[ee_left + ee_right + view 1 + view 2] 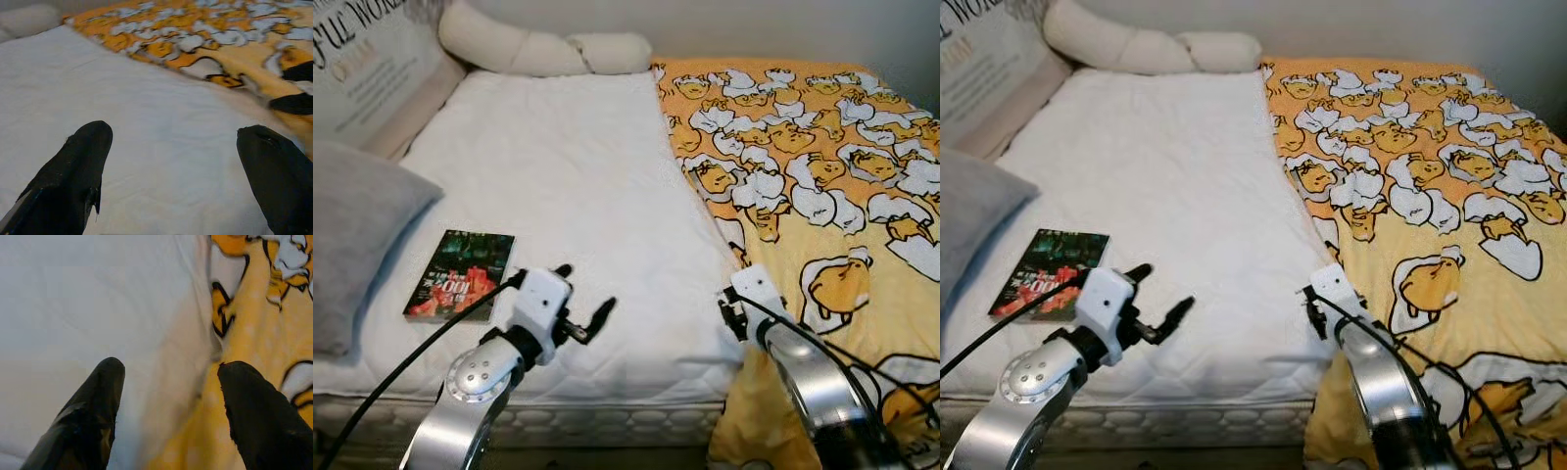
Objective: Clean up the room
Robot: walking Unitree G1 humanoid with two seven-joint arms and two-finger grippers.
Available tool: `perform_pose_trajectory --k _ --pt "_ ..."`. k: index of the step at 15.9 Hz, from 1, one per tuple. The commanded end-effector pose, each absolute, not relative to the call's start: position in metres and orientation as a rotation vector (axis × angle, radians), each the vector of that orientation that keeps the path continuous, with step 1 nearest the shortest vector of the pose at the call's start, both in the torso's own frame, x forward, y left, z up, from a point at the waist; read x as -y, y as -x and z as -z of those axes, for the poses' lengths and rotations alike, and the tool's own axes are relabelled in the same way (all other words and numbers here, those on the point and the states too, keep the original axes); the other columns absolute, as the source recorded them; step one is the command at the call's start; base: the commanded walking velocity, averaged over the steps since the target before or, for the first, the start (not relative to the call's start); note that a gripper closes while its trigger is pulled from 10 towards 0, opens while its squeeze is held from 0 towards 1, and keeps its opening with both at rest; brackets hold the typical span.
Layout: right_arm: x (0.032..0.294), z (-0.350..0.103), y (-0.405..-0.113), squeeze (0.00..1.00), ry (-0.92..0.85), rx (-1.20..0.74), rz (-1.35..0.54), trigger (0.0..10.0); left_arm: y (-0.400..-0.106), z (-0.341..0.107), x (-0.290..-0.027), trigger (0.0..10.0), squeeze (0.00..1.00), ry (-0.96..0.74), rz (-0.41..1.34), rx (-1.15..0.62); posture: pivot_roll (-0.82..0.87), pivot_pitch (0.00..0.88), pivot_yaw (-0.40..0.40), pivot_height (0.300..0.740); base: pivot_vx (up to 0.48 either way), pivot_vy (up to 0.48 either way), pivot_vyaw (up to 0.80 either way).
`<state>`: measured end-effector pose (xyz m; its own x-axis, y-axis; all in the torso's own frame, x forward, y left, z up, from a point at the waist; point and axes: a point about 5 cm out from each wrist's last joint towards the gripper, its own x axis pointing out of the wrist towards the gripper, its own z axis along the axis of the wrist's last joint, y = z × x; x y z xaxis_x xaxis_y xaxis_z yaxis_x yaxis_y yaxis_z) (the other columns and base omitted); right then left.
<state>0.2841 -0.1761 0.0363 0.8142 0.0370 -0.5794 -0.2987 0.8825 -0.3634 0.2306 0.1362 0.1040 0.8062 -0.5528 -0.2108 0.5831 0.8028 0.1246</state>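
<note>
A yellow blanket (803,166) printed with white-and-yellow cartoon figures covers the right half of the bed. The left half is bare white mattress (558,166). A dark book (460,274) with a red cover picture lies flat near the mattress's front left edge. My left gripper (585,290) hovers open over the front of the mattress, right of the book, with nothing between its fingers (83,161). My right gripper (168,364) is open at the blanket's left edge near the bed's front, one finger over white mattress and one over yellow blanket (254,333).
A grey pillow (352,225) rests at the bed's left side. A long cream bolster (538,49) lies along the far end. A printed cushion (362,69) leans at the far left. The blanket hangs over the bed's front right corner.
</note>
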Motion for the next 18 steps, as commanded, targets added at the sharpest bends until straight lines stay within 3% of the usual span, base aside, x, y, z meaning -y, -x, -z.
perform_pose_trajectory --k 1,4,5,6,7,8,10,14,18 --pt "0.182 -0.038 -0.294 1.0 0.54 -0.595 -0.154 10.0 -0.232 -0.109 -0.133 10.0 0.0 -0.201 0.651 -0.157 0.01 0.0 -0.006 0.74 0.0 0.0 0.0" --pt "0.188 -0.032 -0.311 1.0 0.617 -0.646 -0.137 10.0 -0.234 -0.113 -0.133 10.0 0.0 -0.208 0.681 -0.155 0.02 0.0 -0.002 0.74 0.0 0.0 0.0" --pt "0.185 -0.025 -0.314 0.72 0.554 -0.673 -0.172 10.0 -0.236 -0.115 -0.132 10.0 0.0 -0.218 0.7 -0.152 0.02 0.0 0.005 0.74 0.0 0.0 0.0" --pt "0.185 -0.024 -0.314 0.72 0.541 -0.675 -0.176 10.0 -0.237 -0.116 -0.132 10.0 0.0 -0.219 0.702 -0.151 0.02 0.0 0.005 0.74 0.0 0.0 0.0" --pt "0.174 -0.023 -0.317 0.29 0.418 -0.658 -0.258 10.0 -0.238 -0.117 -0.13 10.0 0.0 -0.229 0.719 -0.151 0.03 0.0 0.009 0.74 0.0 0.0 0.0" --pt "0.17 -0.024 -0.319 0.1 0.369 -0.64 -0.303 10.0 -0.239 -0.117 -0.129 10.0 0.0 -0.236 0.732 -0.152 0.03 0.0 0.01 0.74 0.0 0.0 0.0" --pt "0.177 -0.024 -0.322 0.0 0.412 -0.651 -0.282 10.0 -0.242 -0.118 -0.128 10.0 0.0 -0.245 0.749 -0.151 0.04 0.0 0.007 0.74 0.0 0.0 0.0" --pt "0.207 -0.025 -0.321 0.0 0.438 -0.666 -0.145 10.0 -0.246 -0.119 -0.127 10.0 0.0 -0.245 0.755 -0.15 0.04 0.0 0.0 0.74 0.0 0.0 0.0" --pt "0.239 -0.01 -0.301 0.0 0.406 -0.768 -0.022 10.0 -0.245 -0.117 -0.122 10.0 0.0 -0.243 0.769 -0.154 0.04 0.0 0.0 0.74 0.0 0.0 0.0"
